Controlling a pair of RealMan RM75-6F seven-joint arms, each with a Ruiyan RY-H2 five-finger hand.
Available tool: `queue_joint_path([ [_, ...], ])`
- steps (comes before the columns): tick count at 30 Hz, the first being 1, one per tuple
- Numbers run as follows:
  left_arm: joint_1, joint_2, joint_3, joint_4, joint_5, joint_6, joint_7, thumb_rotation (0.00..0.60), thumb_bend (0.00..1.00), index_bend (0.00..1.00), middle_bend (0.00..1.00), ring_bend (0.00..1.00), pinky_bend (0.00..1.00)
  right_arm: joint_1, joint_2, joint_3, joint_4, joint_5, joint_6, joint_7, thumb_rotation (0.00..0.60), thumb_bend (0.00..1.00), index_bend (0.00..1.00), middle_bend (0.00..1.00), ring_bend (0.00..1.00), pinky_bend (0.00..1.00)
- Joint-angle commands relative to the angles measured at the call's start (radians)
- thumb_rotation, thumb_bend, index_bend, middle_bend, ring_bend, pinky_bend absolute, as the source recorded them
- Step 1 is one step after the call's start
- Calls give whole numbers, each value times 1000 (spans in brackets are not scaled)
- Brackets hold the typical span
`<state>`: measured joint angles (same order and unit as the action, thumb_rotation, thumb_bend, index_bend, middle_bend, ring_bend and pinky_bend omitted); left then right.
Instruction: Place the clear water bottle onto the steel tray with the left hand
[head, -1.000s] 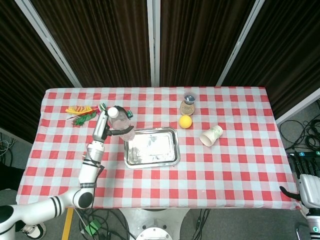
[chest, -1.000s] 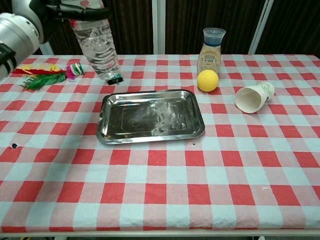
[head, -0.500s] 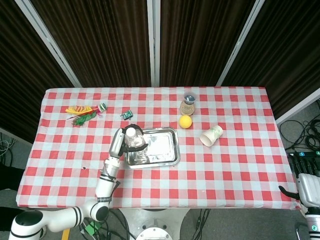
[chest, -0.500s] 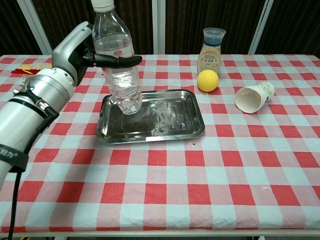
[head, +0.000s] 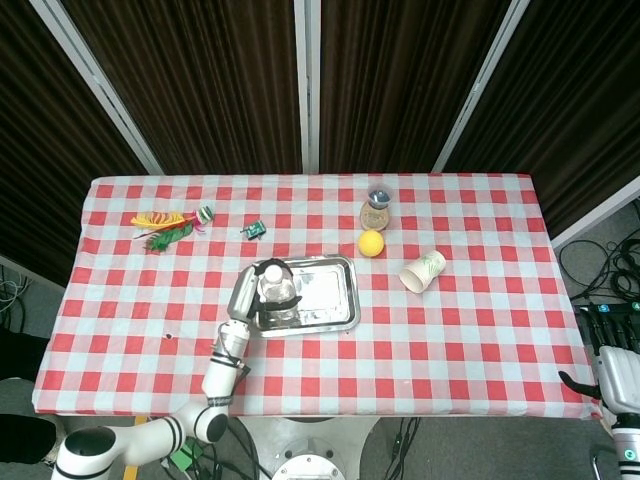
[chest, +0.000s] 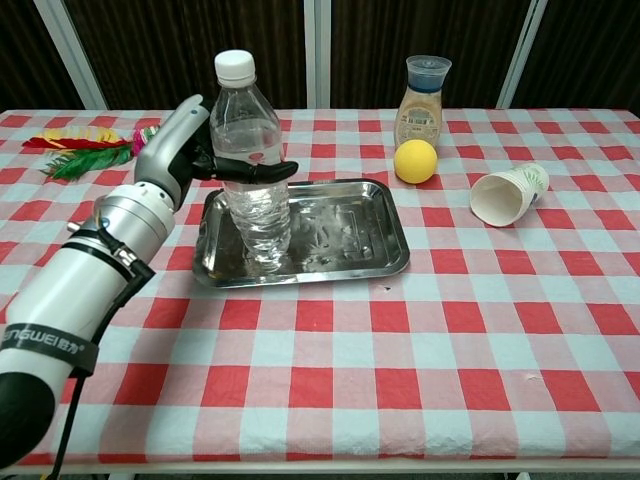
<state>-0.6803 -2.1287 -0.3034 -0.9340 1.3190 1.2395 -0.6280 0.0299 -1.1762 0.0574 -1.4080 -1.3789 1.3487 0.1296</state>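
Observation:
The clear water bottle with a white cap stands upright on the left part of the steel tray; seen from above, the bottle is over the tray's left side. My left hand grips the bottle around its upper body, fingers wrapped over the front; in the head view the left hand sits just left of the bottle. Whether the bottle's base touches the tray I cannot tell for certain. At the head view's lower right edge, my right hand hangs off the table, fingers unclear.
A yellow ball, a capped jar and a tipped paper cup lie right of the tray. Colourful feathers lie at the far left and a small green item just behind the tray's left end.
My left hand carried the bottle from the far left over the tray, then lowered it, so the bottle now stands upright on the tray's left part.

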Motion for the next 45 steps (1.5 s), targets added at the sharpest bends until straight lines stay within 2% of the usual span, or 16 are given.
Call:
queue_joint_path([
  [1,-11,-37,-13,68,-1,-14,-38,600,190,611,647,522,536,1,1,0,0,1,-2,1,600,89,0,44,0,0],
  [7,-18,-49,-21,102,16,-4,-76,600,150,553,597,489,509,1,3,0,-2,6,-8,4,600,89,0,44,0,0],
  [10,-22,-46,-16,102,34,7,-89,600,72,441,529,437,467,2,3,1,-2,9,-10,2,600,89,0,43,0,0],
  [12,-23,-43,-16,96,43,15,-99,600,17,322,445,357,401,1,3,2,-2,11,-9,0,600,89,0,43,0,0],
  [16,-27,-32,-24,79,49,18,-108,600,0,214,318,256,315,1,2,2,-3,11,-7,-2,600,88,0,42,0,0],
  [22,-33,17,-50,-7,62,46,-84,600,0,185,279,228,279,0,1,1,-1,11,-7,-4,600,88,0,42,0,0],
  [26,-36,118,-102,-180,60,61,-18,600,0,184,279,218,272,1,2,2,-2,14,-11,-3,600,89,0,42,0,0],
  [30,-30,234,-166,-411,2,23,82,600,0,183,278,208,269,2,0,1,-1,12,-10,-10,600,88,0,42,0,0],
  [34,-46,332,-239,-567,-58,-17,197,600,0,183,278,208,269,-2,-3,-3,2,5,1,-18,600,89,0,42,0,0],
  [38,-54,405,-290,-620,-99,-27,279,600,0,183,278,208,269,-6,-2,-2,4,7,6,-12,600,88,0,42,0,0],
  [41,-46,467,-305,-608,-126,-31,349,600,2,183,278,208,271,-6,-2,-3,4,3,7,-9,600,89,0,42,0,0],
  [43,-32,513,-293,-585,-141,-46,398,600,49,193,281,208,273,-7,-1,-5,5,0,6,-9,600,89,0,42,0,0],
  [45,-8,576,-253,-548,-149,-71,478,600,141,231,285,208,274,-7,-2,-6,6,-2,8,-9,600,89,0,42,0,0],
])
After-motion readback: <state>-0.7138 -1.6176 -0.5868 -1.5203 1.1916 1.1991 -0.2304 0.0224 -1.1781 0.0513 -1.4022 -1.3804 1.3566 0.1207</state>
